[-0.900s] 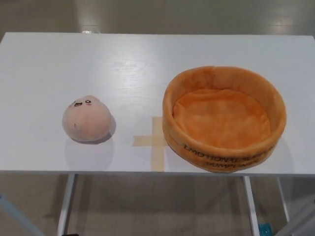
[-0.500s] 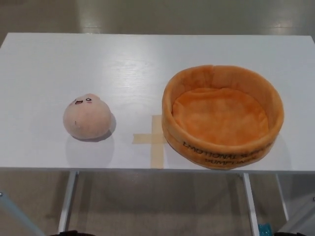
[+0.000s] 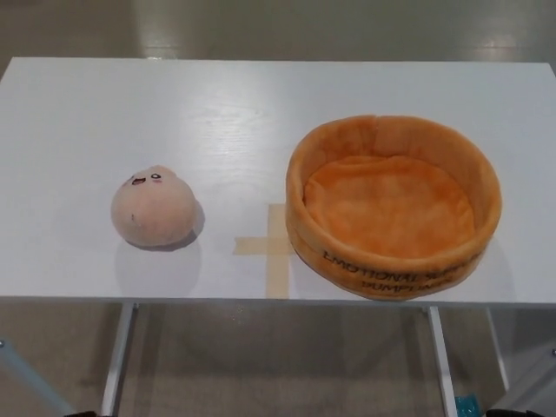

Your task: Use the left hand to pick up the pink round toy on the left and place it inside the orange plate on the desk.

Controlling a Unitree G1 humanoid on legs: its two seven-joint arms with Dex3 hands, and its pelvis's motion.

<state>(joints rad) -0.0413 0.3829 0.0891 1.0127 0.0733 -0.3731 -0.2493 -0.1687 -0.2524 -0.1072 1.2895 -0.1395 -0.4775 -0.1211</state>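
Pink toy (image 3: 154, 207) and orange plate (image 3: 395, 208) wait on white tabletop (image 3: 217, 113).
Toy sits near the front-left edge; plate front-right; neither hand appears.

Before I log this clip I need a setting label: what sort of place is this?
Probably an indoor lab or test room set up for a robot trial. A plain white desk on metal legs stands on a bare shiny floor, a tape cross marks a position, and only a pink round toy and orange plate are laid out.

The white rectangular desk (image 3: 217, 104) is being cut off at the right edge, and the black lettering on the orange plush plate (image 3: 391, 265) is being seen upright, partly unreadable.
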